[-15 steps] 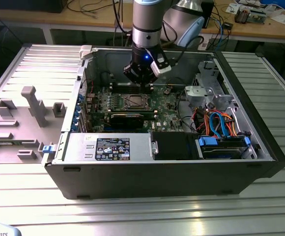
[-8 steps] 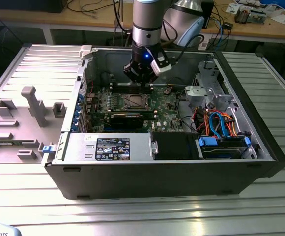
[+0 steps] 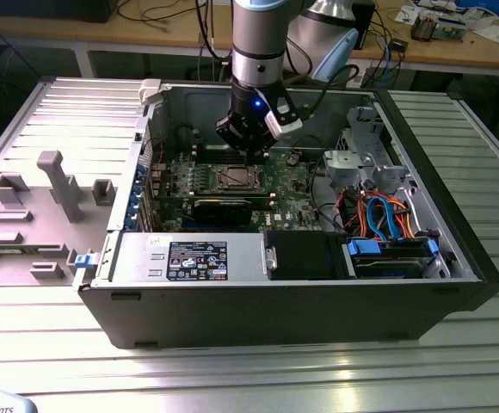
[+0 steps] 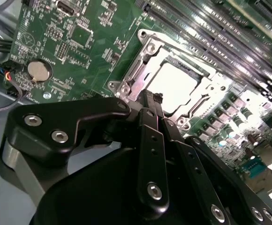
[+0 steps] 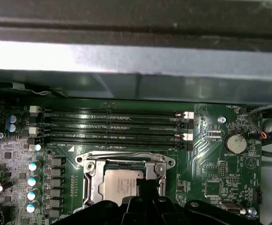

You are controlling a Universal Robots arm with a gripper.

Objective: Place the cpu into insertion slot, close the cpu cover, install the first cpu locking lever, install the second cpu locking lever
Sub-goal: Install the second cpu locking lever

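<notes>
In the upper middle of the exterior view you see the arm as a thick round column, its pale blue-grey upper section giving way to silver and black bands, with a small blue light glowing on the dark wrist and a white-edged block mounted at its side. Below that sits the gripper, a compact cluster of black parts. In the lower half of the second wrist view you get its matte black linkage bars up close, rounded at the ends, overlapping, and pinned with shiny silver screws.
</notes>
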